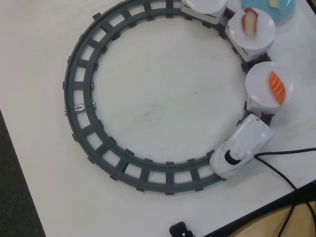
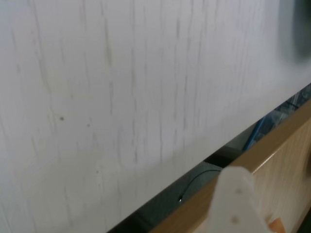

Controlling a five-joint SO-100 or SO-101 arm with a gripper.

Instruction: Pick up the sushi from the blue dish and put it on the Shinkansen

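White table (image 1: pixel 163 106) bare inside track (image 1: pixel 79 84)

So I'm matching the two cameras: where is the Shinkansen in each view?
Overhead view: the Shinkansen sits lower right on the grey track, nose toward the bottom.
Wrist view: not in it; only blurred tabletop and table edge.
Shared landmark: the white table.

Only one pale finger (image 2: pixel 233 204) of the gripper shows, at the bottom edge of the blurred wrist view; the jaws' spacing is unreadable.
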